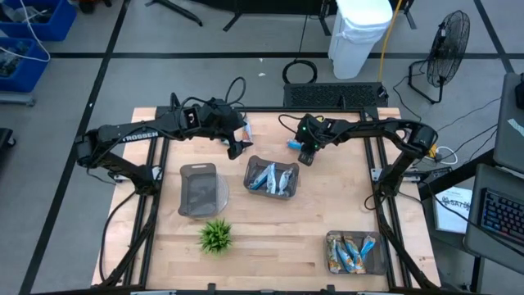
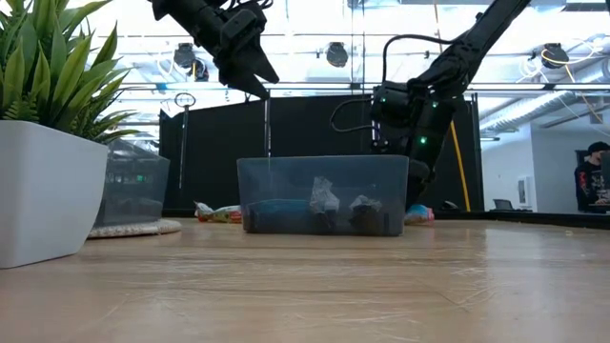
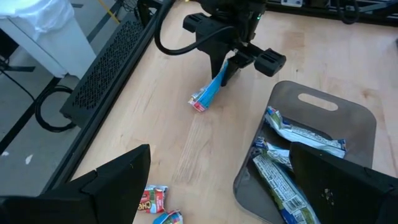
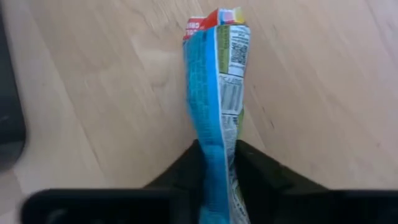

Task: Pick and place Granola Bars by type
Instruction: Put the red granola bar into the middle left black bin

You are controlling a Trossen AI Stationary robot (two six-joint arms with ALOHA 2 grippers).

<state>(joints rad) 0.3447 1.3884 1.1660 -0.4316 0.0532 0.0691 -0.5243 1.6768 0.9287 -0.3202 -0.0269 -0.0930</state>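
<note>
My right gripper (image 1: 304,152) (image 4: 217,149) hovers near the table's far edge, just beyond the middle grey tray (image 1: 286,193), shut on a bright blue granola bar (image 1: 292,144) (image 3: 209,92). That tray holds several blue and silver bars (image 3: 292,134). My left gripper (image 1: 237,141) (image 3: 221,155) is open and raised above the table, left of the middle tray. Two small bars (image 3: 157,200) lie flat on the wood below it. A second grey tray (image 1: 199,188) sits to the left. A third tray (image 1: 331,264) near the right front corner holds blue-and-orange bars (image 1: 354,252). My right gripper pinches the blue bar at one end (image 4: 214,163) between its two fingers, which lie along the bar's length. The bar slants down and away from the fingers. Its red-printed free end (image 3: 199,103) is at or just above the table; I cannot tell whether it touches.
A small green plant in a white pot (image 1: 215,236) stands near the front edge, left of centre. Bare wood lies between the trays and along the front. A black frame rail (image 1: 327,109) runs along the table's far edge.
</note>
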